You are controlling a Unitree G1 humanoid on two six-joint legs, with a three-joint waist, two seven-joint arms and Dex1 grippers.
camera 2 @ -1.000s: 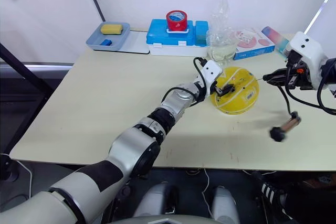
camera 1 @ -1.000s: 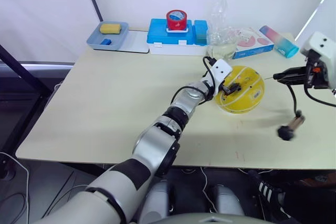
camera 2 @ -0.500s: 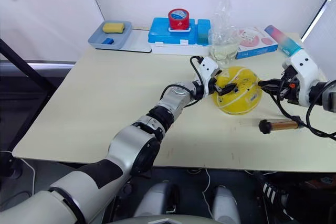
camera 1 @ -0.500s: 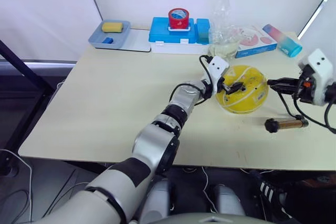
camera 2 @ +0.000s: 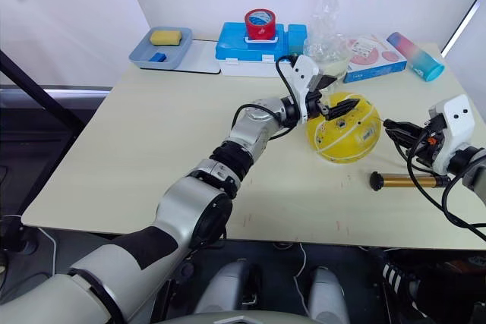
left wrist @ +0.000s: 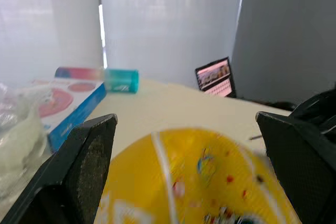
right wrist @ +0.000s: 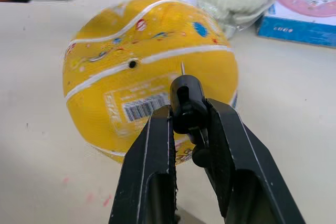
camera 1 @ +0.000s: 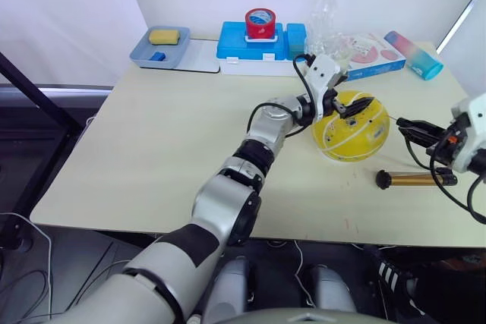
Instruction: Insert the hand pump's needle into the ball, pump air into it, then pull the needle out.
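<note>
- My left pincer (camera 1: 353, 104) is up over the top of the yellow rubber ball with white seam lines (camera 1: 351, 126), fingers spread wide apart, one to each side of the ball's crown in my left wrist view, gripping nothing.
- The ball sits on the pale desk (camera 1: 152, 142), right of centre, just in front of the crumpled clear plastic bag (camera 1: 328, 17) at the far edge.
- My right pincer (right wrist: 184, 116) is clamped on the black fitting of the short thin metal needle (right wrist: 182, 68), and the pin's tip points straight at the ball.
- There's a small dark valve hole (right wrist: 132, 64) on the ball, off to one side of where the needle aims; the tip looks just short of the rubber, though I can't be sure it isn't brushing it.
- A barcode label (right wrist: 143, 108) shows on the ball's near face, just behind my right fingers (right wrist: 147, 166).
- The slim gold-bronze hand pump with black end caps (camera 1: 410, 180) lies flat on the desk near the right edge, in front of the ball and apart from it, its thin black hose (camera 2: 425, 187) looping up to my right pincer.
- Along the far edge: a grey tray with a yellow sponge (camera 1: 158, 46), a blue case with a red tape roll on top (camera 1: 258, 36), a blue-edged picture box (camera 1: 368, 55) and a pink-to-teal tube (camera 1: 414, 55) at the far right corner.
</note>
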